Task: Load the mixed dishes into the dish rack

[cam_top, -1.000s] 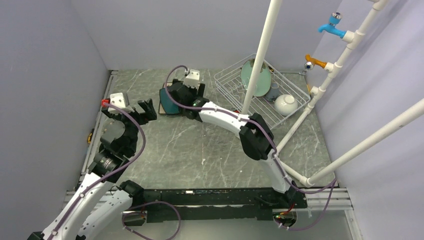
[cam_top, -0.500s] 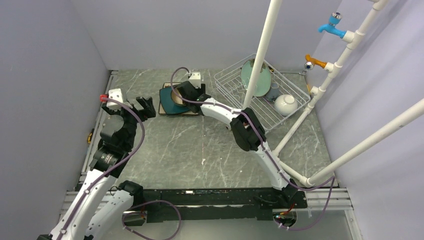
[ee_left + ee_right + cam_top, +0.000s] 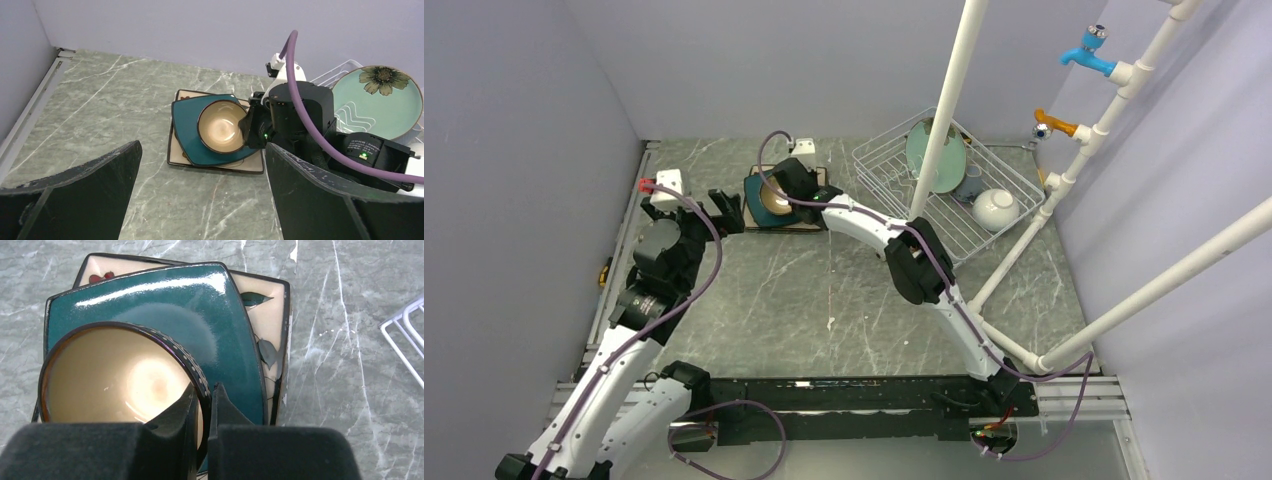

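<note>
Right claw (image 3: 202, 409) pinched shut on brown bowl (image 3: 115, 377) rim, bowl atop teal plate (image 3: 220, 315). Left claw (image 3: 726, 207) gaping, holding nothing, above open counter (image 3: 824, 290) just beside stack.

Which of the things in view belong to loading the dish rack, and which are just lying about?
Job: brown glazed bowl, teal square plate and cream square plate, stacked together; mint-green round plate, mug and white bowl, already in the dish rack.
Lying about: white pipe frame, blue tap, orange tap.
</note>
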